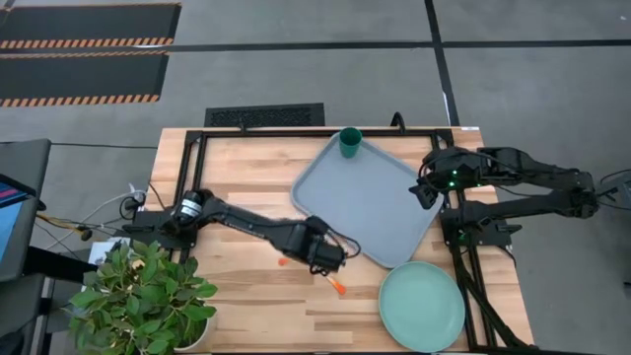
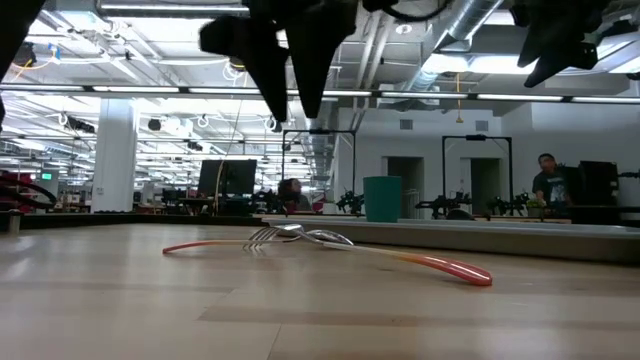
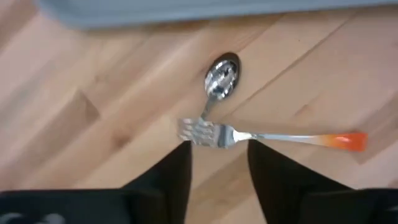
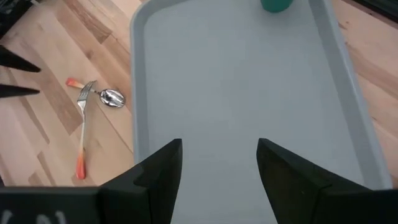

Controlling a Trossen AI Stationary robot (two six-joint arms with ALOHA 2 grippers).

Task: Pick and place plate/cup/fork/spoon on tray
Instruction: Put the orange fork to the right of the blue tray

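The left hand (image 3: 219, 163) hangs well above the crossed cutlery, its two dark fingers (image 3: 171, 177) spread apart and holding nothing, with the head of the fork (image 3: 249, 135) lying well below the tips. To do this step well, as I judge it, the hand should drop straight down so the fingers straddle one utensil only, at the neck rather than the wide tines, and close once both tips reach the wood. The spoon (image 3: 219, 84) crosses under or against the fork's head, so a careless close could drag both; which lies on top I cannot tell.

Both utensils lie on the wooden surface (image 1: 246, 296) just off the left, near edge of the tray (image 1: 380, 212), their orange handles pointing opposite ways. The cup (image 1: 350, 141) stands upright in the tray's far corner. The plate (image 1: 422, 307) rests on the surface near the tray's near-right corner, outside it.

The right hand (image 4: 219, 163) waits over the tray's right side, fingers spread, empty.
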